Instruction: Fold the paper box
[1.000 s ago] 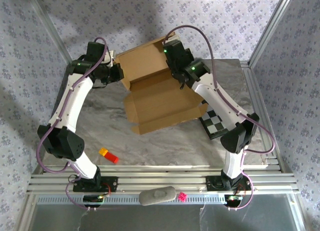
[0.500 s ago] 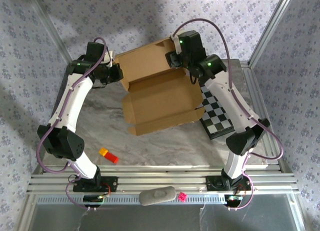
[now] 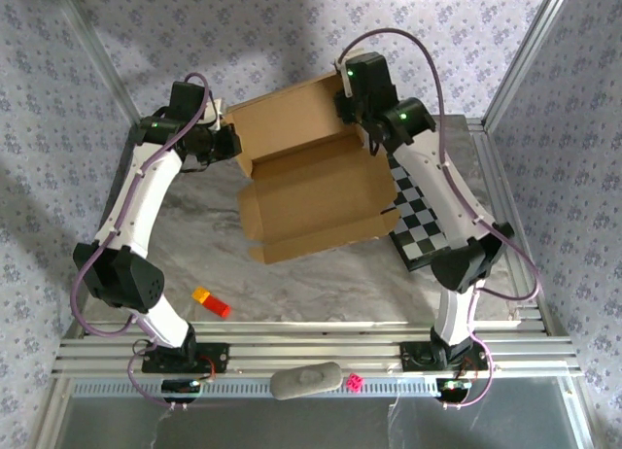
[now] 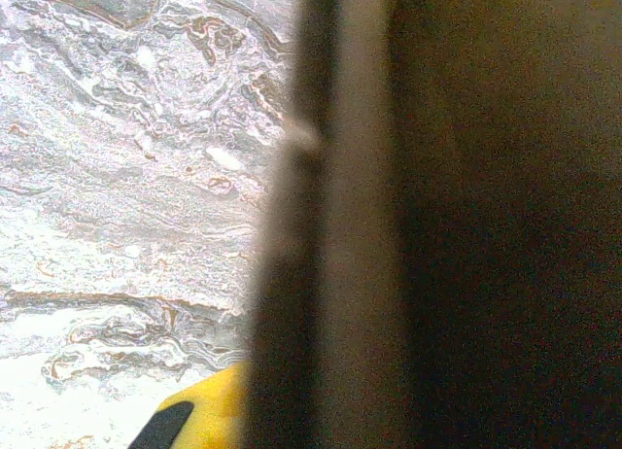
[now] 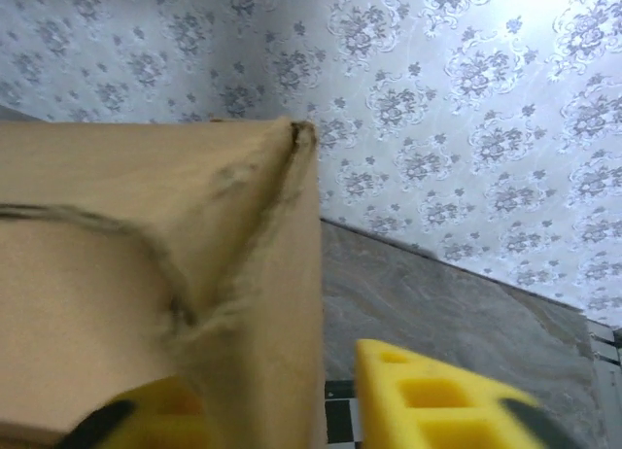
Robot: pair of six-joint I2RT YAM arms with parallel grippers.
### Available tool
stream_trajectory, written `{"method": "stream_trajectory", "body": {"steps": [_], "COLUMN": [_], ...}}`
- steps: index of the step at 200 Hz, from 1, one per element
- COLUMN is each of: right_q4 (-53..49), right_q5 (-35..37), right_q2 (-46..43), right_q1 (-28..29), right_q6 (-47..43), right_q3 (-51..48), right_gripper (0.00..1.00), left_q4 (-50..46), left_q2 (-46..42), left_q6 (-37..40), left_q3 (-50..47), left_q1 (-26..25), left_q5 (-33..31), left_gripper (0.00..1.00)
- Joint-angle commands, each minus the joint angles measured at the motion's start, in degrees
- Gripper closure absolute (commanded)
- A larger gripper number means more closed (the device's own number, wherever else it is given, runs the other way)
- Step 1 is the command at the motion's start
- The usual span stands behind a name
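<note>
Folding stands about midway, by my reading: the box (image 3: 311, 191) sits open at the middle of the tabletop (image 3: 194, 245), its tray not yet formed, the near flaps still splayed, and its lid (image 3: 287, 119) standing up at the back. On the left, the left gripper (image 3: 231, 143) is clenched on the box's left edge, near where lid meets tray (its wrist view has a cardboard edge looming very close). On the right, the right gripper (image 3: 346, 109) straddles the lid's far right corner, a yellow finger on either side of the card; whether it pinches I cannot tell. A checkered board (image 3: 420, 230) lies just beside the box's right side. Once the tray is formed, I judge, the lid must swing forward and down, both sides together, so its flaps tuck into the tray.
</note>
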Motion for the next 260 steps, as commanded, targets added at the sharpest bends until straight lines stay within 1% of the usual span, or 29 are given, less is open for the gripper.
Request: {"method": "stream_trajectory", "body": {"steps": [1,2,29,40,55,71,95,101,112,119,129,140,165,186,200,210,221,238,260], "right_q4": [-1.5,-1.5,0.0,0.8,1.0,1.2,0.8,0.3,-0.9,-1.7,-3.0,-4.7,-6.4,-2.5,1.8,3.4,3.9,5.7,10.4], "right_q5": [8.0,8.4,22.5,27.0,30.8,31.1,26.5,24.7,20.7,18.9,16.4,13.9,9.3,3.9,-1.6,-4.4,-5.5,-5.1,-8.4], "right_q2": [2.2,2.3,3.5,3.4,2.9,2.4,2.0,1.8,1.2,0.5,-0.8,-2.6,-8.2,-14.4,-17.6,-18.9,-19.4,-20.5,-22.2], "right_q1": [0.7,0.7,3.8,4.5,4.8,4.9,4.9,4.9,4.6,4.4,4.1,3.5,2.1,0.8,-0.5,-1.2,-1.5,-2.0,-3.7], "right_q6": [-0.5,-0.5,-3.3,-3.7,-3.2,-3.0,-3.4,-3.2,-2.2,-1.2,1.1,4.7,12.2,14.2,13.8,12.7,11.4,10.0,8.4], "right_q3": [3.6,3.7,2.8,1.7,0.8,0.4,1.5,1.9,2.9,3.6,4.4,4.9,1.6,-6.2,-12.9,-15.9,-18.2,-21.4,-25.1], "right_gripper": [0.99,1.00,1.00,1.00,1.00,1.00,1.00,0.89,0.65,0.52,0.42,0.37,0.30,0.28,0.27,0.27,0.27,0.26,0.23], "left_q4": [-0.5,-0.5,-0.5,-0.5,-0.5,-0.5,-0.2,-0.2,-0.1,-0.1,-0.1,-0.1,0.0,0.1,0.2,0.2,0.2,0.0,-0.5], "left_q2": [-0.6,-0.7,-0.9,-1.0,-0.9,-0.7,-0.4,-0.3,-0.2,-0.2,-0.2,-0.3,-0.3,-0.3,-0.2,-0.1,0.0,0.2,0.6], "left_q6": [-0.4,-0.5,-0.4,-0.3,-0.4,-0.5,-0.9,-1.1,-1.5,-1.8,-2.2,-2.7,-3.3,-3.4,-3.6,-3.6,-3.6,-3.4,-3.1], "left_q3": [1.5,1.5,1.2,1.2,1.2,1.3,1.5,1.5,1.5,1.5,1.6,1.4,1.3,1.3,1.3,1.2,1.3,1.5,2.0], "left_q1": [-0.4,-0.4,-0.4,-0.4,-0.3,-0.3,-0.4,-0.4,-0.3,-0.2,-0.1,0.0,0.3,0.3,0.3,0.4,0.4,0.4,0.4], "left_q5": [0.2,0.2,-0.1,-0.3,-0.4,-0.4,-0.4,-0.4,-0.5,-0.5,-0.6,-0.9,-1.3,-1.2,-1.3,-1.3,-1.3,-1.3,-1.3], "left_gripper": [1.00,1.00,1.00,1.00,1.00,1.00,1.00,1.00,1.00,1.00,1.00,1.00,1.00,1.00,1.00,1.00,1.00,1.00,1.00]}}
